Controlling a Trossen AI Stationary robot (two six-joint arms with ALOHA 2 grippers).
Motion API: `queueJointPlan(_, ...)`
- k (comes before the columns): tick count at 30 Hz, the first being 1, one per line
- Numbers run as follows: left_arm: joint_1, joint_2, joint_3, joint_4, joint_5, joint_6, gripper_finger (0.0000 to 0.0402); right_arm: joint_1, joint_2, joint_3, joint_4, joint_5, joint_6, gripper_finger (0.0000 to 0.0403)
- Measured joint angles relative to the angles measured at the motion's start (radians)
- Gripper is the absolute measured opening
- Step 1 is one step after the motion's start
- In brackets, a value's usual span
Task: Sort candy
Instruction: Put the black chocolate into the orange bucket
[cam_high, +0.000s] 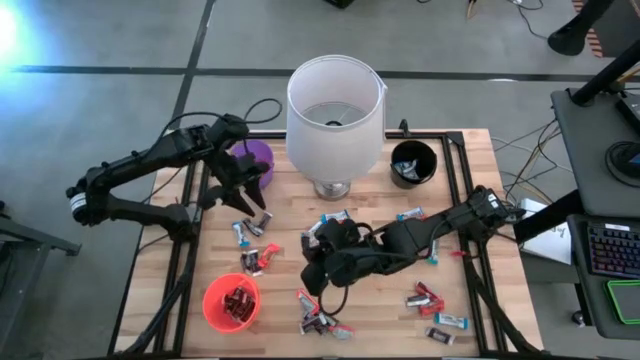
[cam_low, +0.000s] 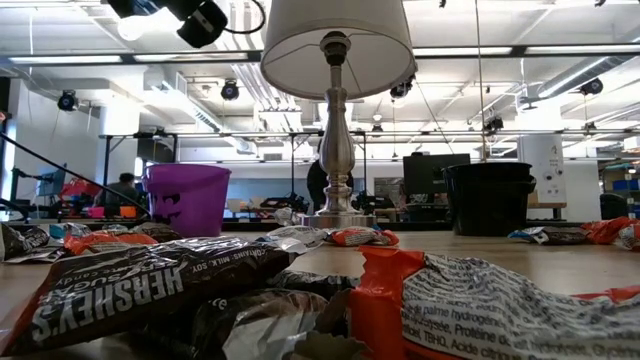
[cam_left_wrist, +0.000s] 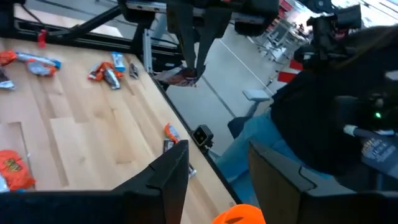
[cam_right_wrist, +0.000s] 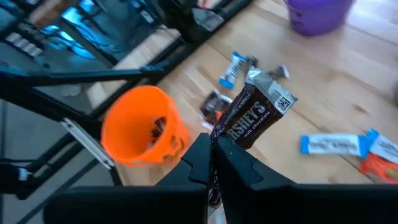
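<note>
Gripping state, right gripper (cam_right_wrist: 214, 155): fingers pressed together on a dark brown Hershey's bar (cam_right_wrist: 254, 115), held above the table between the orange cup (cam_right_wrist: 140, 127) and the loose candy.
Left gripper (cam_high: 245, 192): fingers parted with a clear gap and nothing between them; it hangs just beside the purple cup (cam_high: 259, 158), over the left part of the table.
Candy location: wrapped bars lie scattered on the wooden table (cam_high: 400, 320); one group (cam_high: 252, 240) sits below the left gripper, another (cam_high: 437, 305) near the front right, and dark pieces (cam_high: 238, 302) are inside the orange cup.
Edges: the orange cup stands close to the front left edge; the purple cup sits near the far left corner; the black cup (cam_high: 413, 163) sits near the far right corner.
Open room: bare wood shows along the front between the middle candy pile and the right-hand candy group.
Obstruction: a lamp (cam_high: 335, 115) with a white shade stands at the far middle, between the purple and black cups.
Surroundings: a black frame rail (cam_high: 190, 225) runs along the table's left side, a desk with a keyboard (cam_high: 612, 250) stands to the right.
</note>
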Motion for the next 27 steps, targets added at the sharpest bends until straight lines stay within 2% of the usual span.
queueJointPlan(6, -0.051, 0.034, 0.0, 0.069, 0.0, -0.011, 0.0146, -0.025, 0.0, 0.001, 0.107, -0.043, -0.103, 0.0008)
queueJointPlan(12, -0.093, 0.073, 0.0, 0.217, -0.002, -0.04, 0.0146, -0.043, 0.0, 0.001, 0.18, -0.066, -0.169, 0.0008)
queueJointPlan(27, -0.118, 0.132, 0.0, 0.414, -0.002, -0.032, 0.0146, -0.068, 0.0, 0.001, 0.267, -0.067, -0.205, 0.0008)
